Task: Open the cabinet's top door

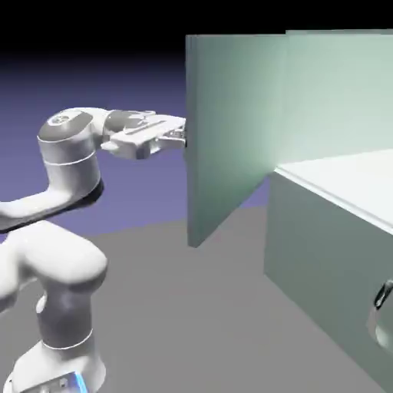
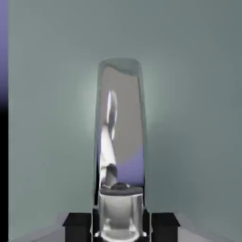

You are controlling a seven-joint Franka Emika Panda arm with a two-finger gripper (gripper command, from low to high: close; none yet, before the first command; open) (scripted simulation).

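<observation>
The pale grey-green cabinet stands at the exterior view's right. Its top door is swung well out from the body, with its free edge toward the arm. My gripper reaches level from the left and meets that free edge. In the hand view the door panel fills the picture. A shiny curved bar handle runs up from between my dark fingertips. The gripper is shut on this handle. The exterior view hides the handle behind the door's edge.
A second panel on the cabinet's lower front carries a short dark-and-light handle. The grey floor lies below the open door. My white arm rises from the lower left.
</observation>
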